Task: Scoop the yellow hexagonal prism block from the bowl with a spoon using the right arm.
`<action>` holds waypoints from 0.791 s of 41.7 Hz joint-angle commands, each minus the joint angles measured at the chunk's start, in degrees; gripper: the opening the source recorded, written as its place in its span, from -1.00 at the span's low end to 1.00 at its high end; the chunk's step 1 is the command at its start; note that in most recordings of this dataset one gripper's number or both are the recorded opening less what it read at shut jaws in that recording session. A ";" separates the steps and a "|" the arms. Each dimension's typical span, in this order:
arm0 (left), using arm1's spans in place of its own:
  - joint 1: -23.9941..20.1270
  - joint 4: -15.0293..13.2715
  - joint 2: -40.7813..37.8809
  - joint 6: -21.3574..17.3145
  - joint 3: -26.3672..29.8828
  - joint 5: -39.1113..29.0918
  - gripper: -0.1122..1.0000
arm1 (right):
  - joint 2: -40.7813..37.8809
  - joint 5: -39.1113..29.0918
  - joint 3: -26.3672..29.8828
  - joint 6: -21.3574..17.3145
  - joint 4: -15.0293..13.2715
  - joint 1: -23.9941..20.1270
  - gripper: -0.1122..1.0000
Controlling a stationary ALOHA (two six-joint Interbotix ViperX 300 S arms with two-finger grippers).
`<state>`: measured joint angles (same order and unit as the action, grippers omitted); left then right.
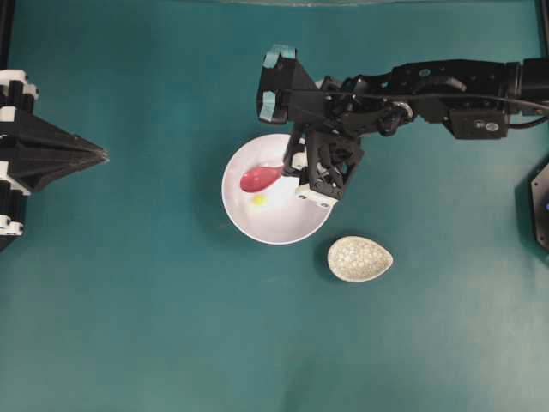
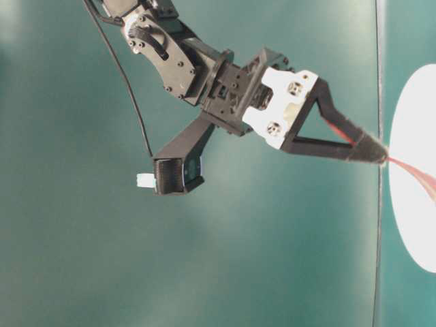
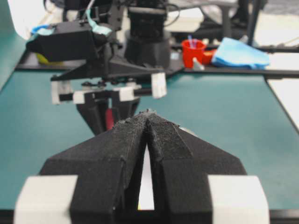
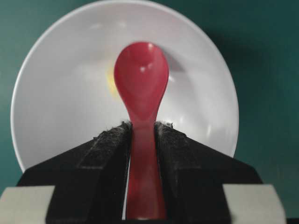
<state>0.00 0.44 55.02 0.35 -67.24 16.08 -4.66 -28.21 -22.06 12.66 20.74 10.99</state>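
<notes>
With my right gripper clamped on the handle of the spoon and my left gripper shut and idle, I might push the yellow block, lying in the bowl beside the scoop, away rather than catch it.

Overhead and right-wrist views, both bowl-facing.

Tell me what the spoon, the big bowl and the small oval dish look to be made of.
Spoon: glossy red-pink, with bright highlights in the scoop; glazed ceramic or hard plastic, can't tell which.
Bowl: plain white, smooth with a soft sheen; likely ceramic or melamine.
Small oval dish: grey-white with a crackled, speckled pattern; probably glazed ceramic.
</notes>
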 commanded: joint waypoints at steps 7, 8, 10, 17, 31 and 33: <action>0.00 0.18 -0.53 -0.18 1.58 0.53 -0.74 | 0.88 2.46 1.32 -0.09 0.26 -0.35 -0.36; 0.00 0.18 -0.53 -0.18 1.58 0.53 -0.74 | 0.97 2.46 1.32 -0.09 0.18 -0.35 -0.36; 0.00 0.18 -0.53 -0.18 1.67 0.53 -0.74 | 0.97 2.46 1.32 -0.09 0.26 -0.35 -0.36; 0.00 0.18 -0.53 -0.26 1.58 0.53 -0.74 | 1.76 2.29 1.32 -0.09 0.26 -0.35 -0.36; 0.00 0.18 -0.53 -0.26 1.67 0.53 -0.74 | 5.36 0.79 1.23 -0.09 0.26 -0.35 -0.36; 0.00 0.18 -0.53 -0.26 1.67 0.53 -0.74 | 6.06 0.62 1.05 -0.09 0.26 -0.35 -0.36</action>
<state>0.00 0.53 54.93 0.18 -67.24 16.08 -1.49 -27.51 -22.06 12.66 20.83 10.72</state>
